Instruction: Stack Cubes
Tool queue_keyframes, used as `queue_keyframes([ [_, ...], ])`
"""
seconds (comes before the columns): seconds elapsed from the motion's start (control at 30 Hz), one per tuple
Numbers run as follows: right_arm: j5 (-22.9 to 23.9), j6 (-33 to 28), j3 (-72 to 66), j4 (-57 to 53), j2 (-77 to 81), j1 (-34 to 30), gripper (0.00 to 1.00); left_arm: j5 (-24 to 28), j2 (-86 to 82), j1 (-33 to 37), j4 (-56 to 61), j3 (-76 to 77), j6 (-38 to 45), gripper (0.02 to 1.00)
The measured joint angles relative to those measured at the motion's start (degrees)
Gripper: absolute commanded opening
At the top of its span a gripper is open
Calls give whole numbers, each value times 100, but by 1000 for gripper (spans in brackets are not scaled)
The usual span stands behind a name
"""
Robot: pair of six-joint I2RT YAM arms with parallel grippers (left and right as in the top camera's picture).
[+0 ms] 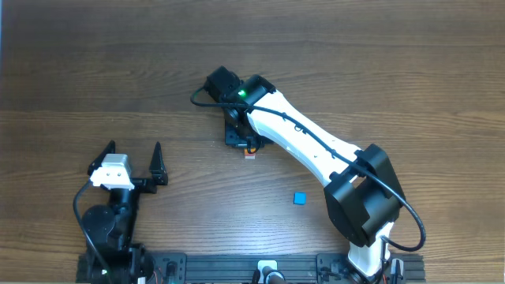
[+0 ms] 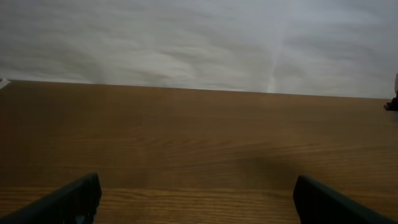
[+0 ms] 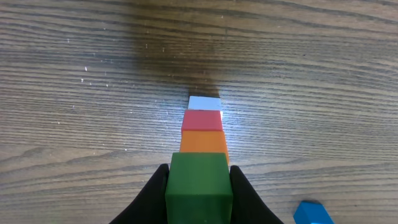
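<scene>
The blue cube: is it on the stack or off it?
Off. The blue cube lies on the table, apart from the stack, which has the green cube uppermost.

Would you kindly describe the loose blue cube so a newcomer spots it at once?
On the brown wooden table, find the white right arm. Beside its dark elbow lies the small blue cube, alone. It is the only blue one, apart from the white, red and orange stack and the green cube in the right gripper.
</scene>
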Motion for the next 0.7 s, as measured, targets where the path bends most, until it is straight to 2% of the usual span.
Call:
queue_keyframes([
  [0.27,20,-2,-63,42,0,0,77,-2,0,0,0,0,0,1000],
  [0.4,33,-2,-79,72,-2,-7,167,-2,0,0,0,0,0,1000],
  [0.57,35,22,-149,122,0,-11,474,0,0,0,0,0,0,1000],
  [0.7,35,4,-223,107,0,-15,763,-2,0,0,0,0,0,1000],
])
